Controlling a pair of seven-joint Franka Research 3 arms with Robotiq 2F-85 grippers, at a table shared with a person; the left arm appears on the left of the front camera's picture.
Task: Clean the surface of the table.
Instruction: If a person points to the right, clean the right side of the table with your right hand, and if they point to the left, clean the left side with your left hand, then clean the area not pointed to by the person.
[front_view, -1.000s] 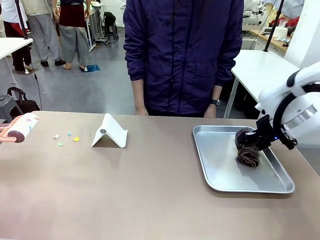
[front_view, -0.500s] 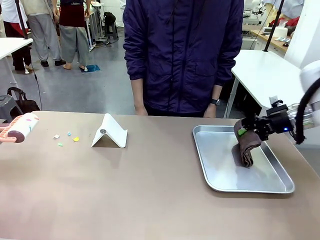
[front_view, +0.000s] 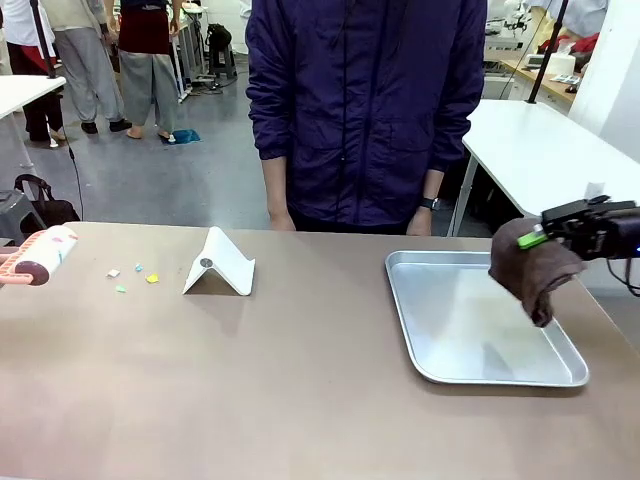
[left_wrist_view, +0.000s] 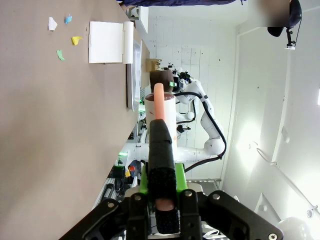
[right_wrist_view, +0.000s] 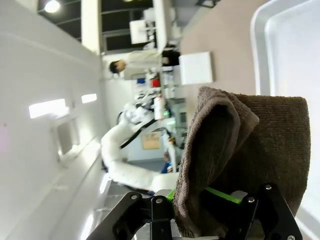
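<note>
The brownish-tan table (front_view: 300, 380) carries small coloured paper scraps (front_view: 132, 277) at its far left. My right gripper (front_view: 535, 238) is shut on a brown cloth (front_view: 537, 272) that hangs in the air over the right rim of the silver tray (front_view: 440, 340). In the right wrist view the cloth (right_wrist_view: 240, 145) drapes over the right gripper (right_wrist_view: 210, 200), with the tray (right_wrist_view: 295, 60) behind it. My left gripper (left_wrist_view: 161, 187) is shut on the pink handle of a lint roller (left_wrist_view: 160, 107). The lint roller (front_view: 45, 255) pokes in at the table's left edge, above the surface.
A white folded stand (front_view: 220, 265) sits on the table just right of the scraps and shows again as the stand (left_wrist_view: 107, 42) in the left wrist view. A person in a dark blue jacket (front_view: 365, 110) stands at the far edge. White-topped tables stand behind.
My right gripper lifted the brown cloth out of the tray, up and to the right; it now hangs free. The lint roller and left arm stayed still.
</note>
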